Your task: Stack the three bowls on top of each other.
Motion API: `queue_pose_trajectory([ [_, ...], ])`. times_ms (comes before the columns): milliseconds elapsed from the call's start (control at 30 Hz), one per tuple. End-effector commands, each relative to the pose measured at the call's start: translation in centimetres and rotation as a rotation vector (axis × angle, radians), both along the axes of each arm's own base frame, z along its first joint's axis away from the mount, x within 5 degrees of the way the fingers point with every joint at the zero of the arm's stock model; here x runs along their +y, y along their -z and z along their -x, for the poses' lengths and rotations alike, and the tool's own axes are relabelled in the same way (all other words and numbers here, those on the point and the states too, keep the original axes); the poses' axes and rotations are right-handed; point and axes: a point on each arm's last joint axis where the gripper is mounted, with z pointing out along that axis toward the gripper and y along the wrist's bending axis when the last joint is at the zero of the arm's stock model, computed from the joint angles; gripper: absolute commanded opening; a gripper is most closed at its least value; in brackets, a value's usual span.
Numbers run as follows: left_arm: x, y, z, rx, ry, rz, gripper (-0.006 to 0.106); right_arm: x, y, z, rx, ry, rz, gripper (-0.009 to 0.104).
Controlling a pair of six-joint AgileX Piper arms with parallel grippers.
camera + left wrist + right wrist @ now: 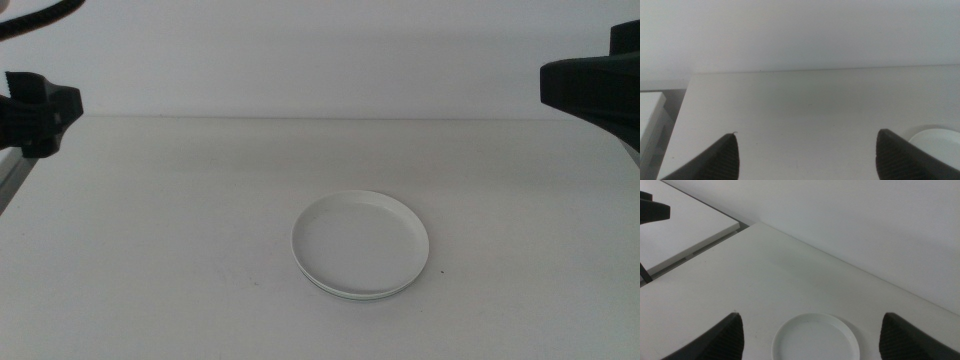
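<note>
A white bowl (360,238) sits near the middle of the table, on top of a stack. A thin pale mint green rim (352,294) shows under its front edge. The grey bowl is hidden. The white bowl also shows in the right wrist view (815,341) and at the edge of the left wrist view (937,142). My left gripper (806,132) is open and empty, raised at the table's far left (40,108). My right gripper (810,315) is open and empty, raised at the far right (598,85). Both are well away from the stack.
The white table (180,220) ends at a back edge against a pale wall. A lower white surface (685,235) lies beyond the table's left side. It also shows in the left wrist view (650,107).
</note>
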Motion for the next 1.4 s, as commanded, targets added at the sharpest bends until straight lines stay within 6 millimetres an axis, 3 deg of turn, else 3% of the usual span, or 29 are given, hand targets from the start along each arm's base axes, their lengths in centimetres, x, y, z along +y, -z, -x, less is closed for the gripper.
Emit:
queue_pose_trajectory([
  [0,0.0,-0.1,0.1,-0.018,0.000,0.008,0.094,0.0,0.0,0.1,-0.007,-0.001,-0.002,0.093],
  [200,0.0,-0.2,0.0,-0.022,0.002,0.004,0.094,-0.5,0.5,-0.3,-0.038,0.032,0.081,0.093],
  [367,0.0,-0.2,0.0,-0.022,0.002,0.004,0.094,-1.4,1.7,-0.3,-0.190,0.128,0.063,0.093],
  [500,0.0,0.0,0.1,-0.027,0.000,0.008,0.094,-3.3,5.0,-0.4,-0.285,0.279,0.019,0.093],
  [600,0.1,0.7,1.8,-0.081,-0.004,0.029,0.094,-5.3,8.4,0.8,-0.269,0.395,0.041,0.093],
  [833,0.8,6.1,7.1,-0.248,-0.027,0.044,0.094,-8.2,17.8,6.2,-0.251,0.596,0.096,0.093],
  [1000,1.2,11.5,10.3,-0.283,-0.025,-0.004,0.094,-8.4,22.2,8.3,-0.295,0.627,0.118,0.093],
  [1200,1.4,16.8,11.9,-0.296,-0.026,-0.012,0.094,-8.4,23.8,8.6,-0.308,0.625,0.141,0.093],
  [1367,1.4,17.1,12.6,-0.322,-0.023,-0.009,0.094,-8.4,23.7,8.6,-0.313,0.626,0.143,0.093],
])
